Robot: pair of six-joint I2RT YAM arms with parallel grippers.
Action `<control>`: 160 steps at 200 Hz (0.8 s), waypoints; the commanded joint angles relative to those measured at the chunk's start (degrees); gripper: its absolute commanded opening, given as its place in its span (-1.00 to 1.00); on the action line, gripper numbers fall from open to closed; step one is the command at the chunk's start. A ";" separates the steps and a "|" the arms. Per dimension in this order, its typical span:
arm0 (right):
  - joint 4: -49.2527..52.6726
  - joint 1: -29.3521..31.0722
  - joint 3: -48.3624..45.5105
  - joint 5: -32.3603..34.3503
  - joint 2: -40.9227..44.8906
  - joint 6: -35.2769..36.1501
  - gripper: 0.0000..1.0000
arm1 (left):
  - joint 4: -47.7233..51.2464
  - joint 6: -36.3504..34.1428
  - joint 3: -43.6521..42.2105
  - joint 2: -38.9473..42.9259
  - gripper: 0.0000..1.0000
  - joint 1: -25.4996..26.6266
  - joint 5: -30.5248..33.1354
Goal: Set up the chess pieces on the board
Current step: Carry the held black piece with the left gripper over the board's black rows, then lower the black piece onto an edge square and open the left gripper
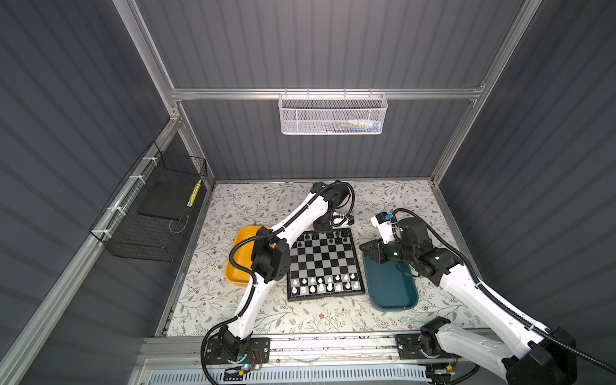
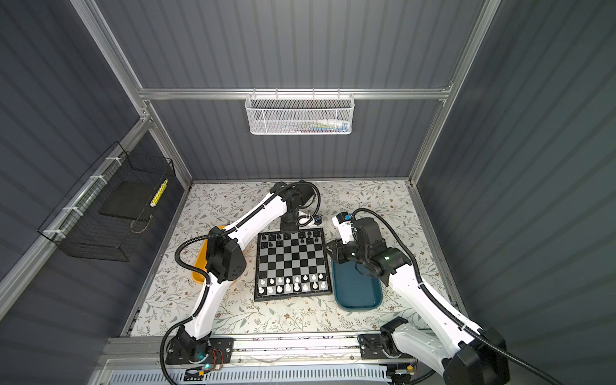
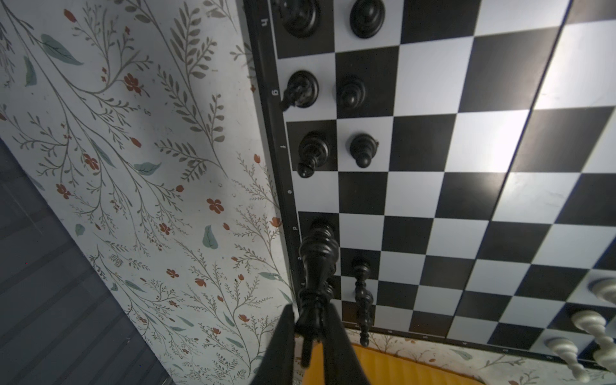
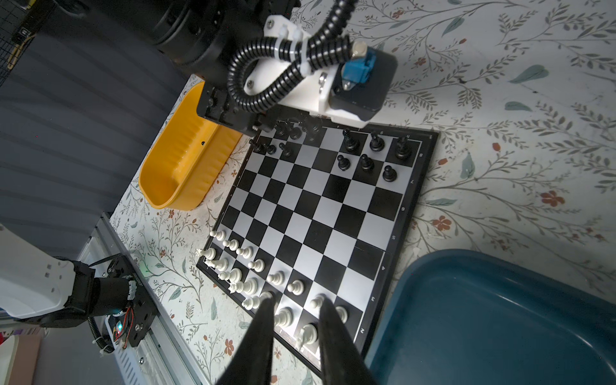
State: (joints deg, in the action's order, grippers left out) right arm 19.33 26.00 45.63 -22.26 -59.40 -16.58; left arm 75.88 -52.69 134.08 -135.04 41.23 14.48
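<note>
Most pcs look placed on the small black-and-silver checkered chessboard (image 1: 322, 260) on the floral desk (image 1: 266, 311). L hand (image 3: 310, 315), over board's far edge, pinches a tall glossy black plastic chessman (image 3: 318, 260) above back-row sq d; e-file beside it bare. White plastic chessmen (image 4: 250, 286) seem to fill board's near two rows. R hand (image 4: 296, 298), just right of board: jaws apart, empty.

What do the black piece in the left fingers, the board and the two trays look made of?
Black piece: likely moulded plastic, glossy; highlights on its turned rings. Board: smooth semi-gloss print, plastic or laminate; glare on pale squares. Yellow tray and teal tray: glossy moulded plastic; rounded walls, soft reflections.
</note>
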 commanded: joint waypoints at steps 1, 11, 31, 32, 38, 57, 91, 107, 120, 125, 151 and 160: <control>0.53 -0.06 -0.69 0.36 0.92 0.23 -0.46 | 0.21 -0.22 1.54 -1.82 -0.65 0.39 0.72; 0.53 0.02 -0.80 0.38 1.11 0.23 -0.46 | 0.07 -0.23 1.49 -2.06 -0.65 0.42 0.89; 0.55 -0.02 -1.00 0.51 1.30 0.14 -0.46 | -0.09 -0.31 1.37 -2.46 -0.65 0.40 0.91; 0.54 0.00 -1.03 0.53 1.30 0.14 -0.46 | -0.10 -0.31 1.36 -2.48 -0.65 0.41 0.95; 0.60 0.01 -1.07 0.47 1.30 0.14 -0.46 | -0.24 -0.31 1.29 -2.58 -0.65 0.39 0.93; 0.55 -0.02 -1.15 0.47 1.30 0.06 -0.46 | -0.72 -0.46 1.01 -2.80 -0.64 0.42 0.90; 0.62 0.00 -1.29 0.56 1.30 0.14 -0.46 | -0.91 -0.66 1.01 -3.53 -0.64 0.42 1.00; 0.56 0.01 -1.41 0.65 1.31 0.14 -0.46 | -1.08 -0.71 1.02 -3.80 -0.63 0.42 0.99; 0.55 -0.06 -1.42 0.68 1.32 0.14 -0.46 | -1.17 -0.78 1.02 -3.98 -0.63 0.38 0.99; 0.58 -0.04 -1.41 0.65 1.30 0.14 -0.46 | -1.17 -0.75 1.01 -4.04 -0.63 0.42 1.02; 0.53 -0.03 -1.51 0.77 1.21 0.23 -0.46 | -1.08 -0.77 0.73 -4.43 -0.63 0.49 1.10; 0.53 -0.02 -1.48 0.72 1.21 0.22 -0.46 | -1.32 -0.75 0.46 -4.44 -0.63 0.47 1.19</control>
State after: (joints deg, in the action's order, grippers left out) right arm 19.35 26.00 44.86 -22.04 -58.85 -16.60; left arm 74.08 -52.88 134.10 -137.93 41.30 15.29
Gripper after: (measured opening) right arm 0.270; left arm 0.184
